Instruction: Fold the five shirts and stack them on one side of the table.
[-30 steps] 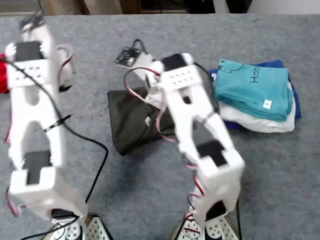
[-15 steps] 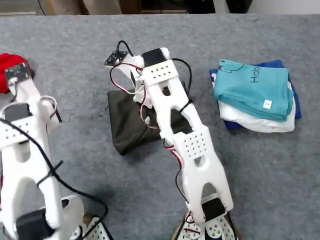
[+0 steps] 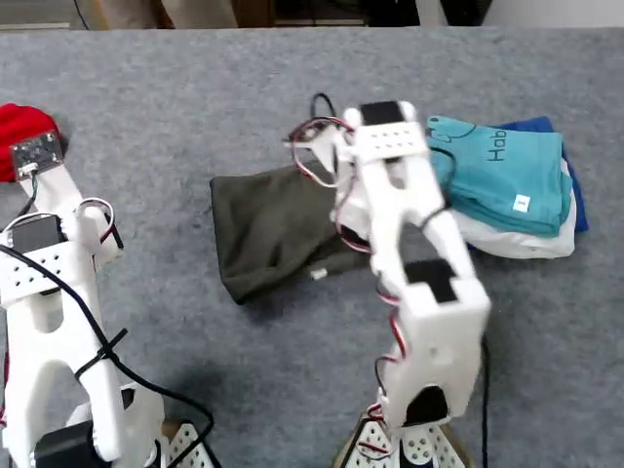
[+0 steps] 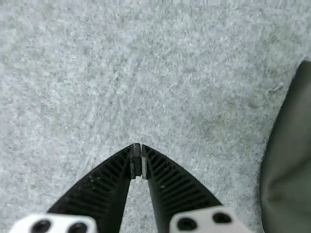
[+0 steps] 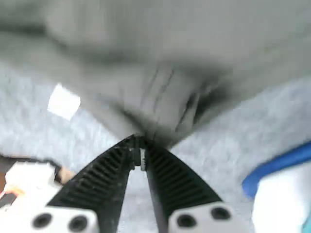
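- we count three shirts as done: a folded teal cotton shirt point(image 3: 497, 175) lies on a folded white shirt point(image 3: 507, 239) and a folded blue shirt point(image 3: 575, 200), in one pile to the right of the dark olive folded shirt point(image 3: 268, 229) on the grey felt-covered desk point(image 3: 175, 78).
- the dark olive folded shirt lies mid-desk as a rough rectangle, apart from the pile; we judge it the fourth one, folded but not yet stacked.
- the right end effector point(image 5: 137, 148) is at the olive shirt's edge on the side facing the pile. its jaws are pressed together and creases in the cloth run toward the tips, so we take it to be pinching a fold of that shirt.
- the left end effector point(image 4: 137, 160) hangs over bare desk to the left of the olive shirt, apart from it, jaws pressed together on nothing.
- a bunched red shirt point(image 3: 19, 122) sits far to the left of the olive shirt at the desk's edge; it looks unfolded to us, though little of it shows.
- what is left, as we judge it: the olive shirt goes onto the pile, then the red one is folded and stacked.
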Controlling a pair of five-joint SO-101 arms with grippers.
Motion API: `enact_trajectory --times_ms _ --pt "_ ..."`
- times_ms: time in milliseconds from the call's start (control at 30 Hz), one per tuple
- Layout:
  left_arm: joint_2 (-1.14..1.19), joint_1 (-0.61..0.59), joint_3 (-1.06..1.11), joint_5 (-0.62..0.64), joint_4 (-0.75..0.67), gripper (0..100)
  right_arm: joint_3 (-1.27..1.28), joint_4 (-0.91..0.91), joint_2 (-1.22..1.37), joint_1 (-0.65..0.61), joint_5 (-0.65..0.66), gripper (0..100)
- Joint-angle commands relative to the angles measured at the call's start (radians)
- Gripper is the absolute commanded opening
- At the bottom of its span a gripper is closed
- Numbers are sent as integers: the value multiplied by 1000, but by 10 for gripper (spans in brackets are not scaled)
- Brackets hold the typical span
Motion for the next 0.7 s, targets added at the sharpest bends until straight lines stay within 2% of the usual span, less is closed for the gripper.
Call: enact_trajectory --times_ms 0,100,233,367,467,567,667 --pt "-25 -8 -5 -9 -9 19 174 -37 -208 59 37 2" --pt "-25 -6 -5 -9 -6 19 251 -114 -312 73 40 2" --pt "-25 0 -5 -5 -6 19 214 -230 -357 5 0 2" --pt "-25 17 0 -3 -6 19 122 -350 -262 -108 -100 4" --pt "-27 18 18 -3 -6 19 24 -407 -108 -151 -127 4" --pt "-30 0 46 -8 -6 19 -104 -402 67 -147 -133 4" --pt "-35 -29 68 -8 -6 19 -245 -259 203 -136 -127 2"
